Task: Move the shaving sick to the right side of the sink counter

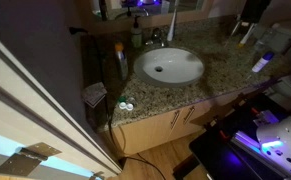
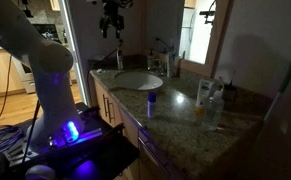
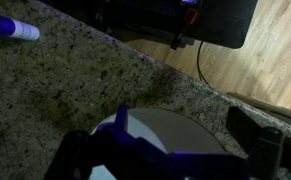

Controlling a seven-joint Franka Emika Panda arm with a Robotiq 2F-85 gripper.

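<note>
In an exterior view, the white shaving stick with a blue cap (image 1: 262, 63) sits on the speckled brown-grey granite tabletop (image 1: 220, 55), apart from the white oval basin (image 1: 170, 67). In an exterior view it stands upright, cap up, while my tool (image 2: 110, 28) hangs high above the basin. In the wrist view, the tool's jaws are spread and empty over the basin.

Blurred, cropped wrist view
My gripper (image 3: 170, 152) is a dark blur cut by the bottom edge, jaws unreadable; the shaving stick (image 3: 10, 28) runs off the left edge.
</note>
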